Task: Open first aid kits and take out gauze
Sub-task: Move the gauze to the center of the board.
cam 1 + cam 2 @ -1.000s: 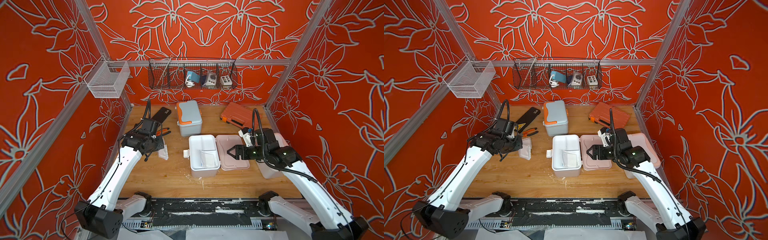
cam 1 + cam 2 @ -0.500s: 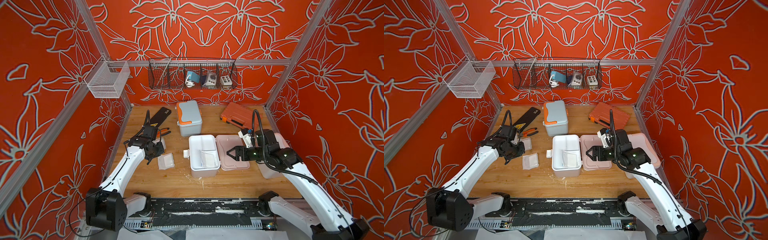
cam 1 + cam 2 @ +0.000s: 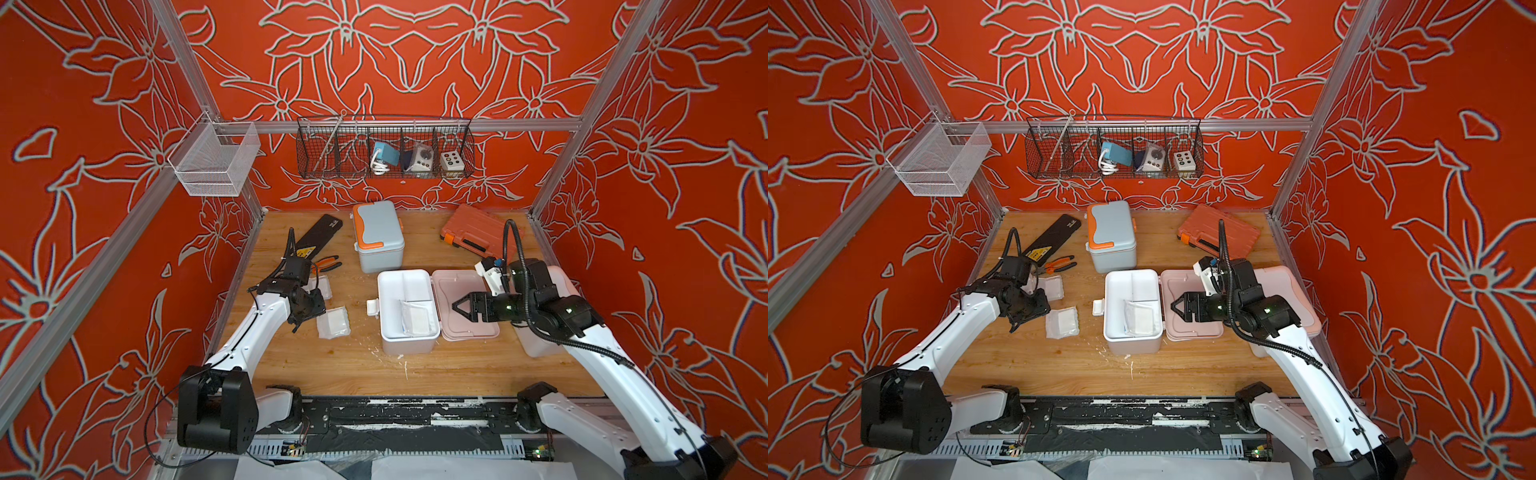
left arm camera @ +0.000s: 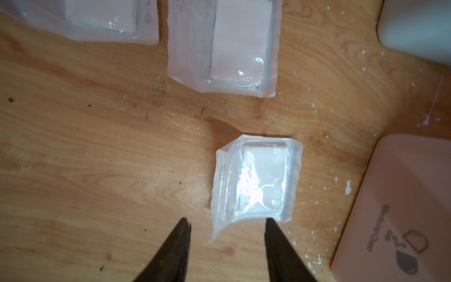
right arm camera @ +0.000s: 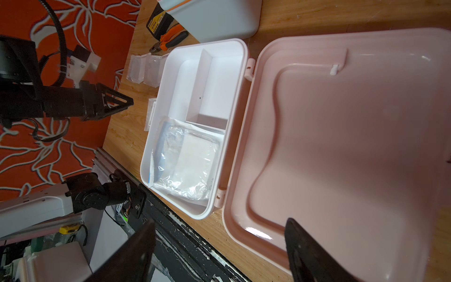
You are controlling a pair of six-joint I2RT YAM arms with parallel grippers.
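Observation:
A white first aid kit (image 3: 388, 332) lies open mid-table, its pink lid (image 3: 465, 328) flat beside it and one gauze pad (image 3: 415, 318) in its near compartment (image 5: 188, 161). A wrapped gauze pad (image 3: 332, 322) lies loose on the wood, just past my open left gripper (image 4: 225, 222), apart from its fingertips. Two more gauze pads (image 4: 234, 44) lie beyond it. My right gripper (image 3: 456, 309) hangs open over the pink lid (image 5: 341, 136), holding nothing. The blue-grey kit with orange trim (image 3: 378, 237) stands shut at the back. A pale pink kit (image 3: 1287, 278) sits under the right arm.
A flat orange tool case (image 3: 478, 232) lies at the back right, and a long black case (image 3: 318, 235) and orange-handled pliers (image 3: 326, 264) at the back left. A wire basket (image 3: 384, 147) hangs on the back wall. Bare wood stretches along the table's front edge (image 3: 353, 374).
My left gripper came down toward the front with a gauze pad, then opened; the pad now lies free on the table. The right arm has not moved.

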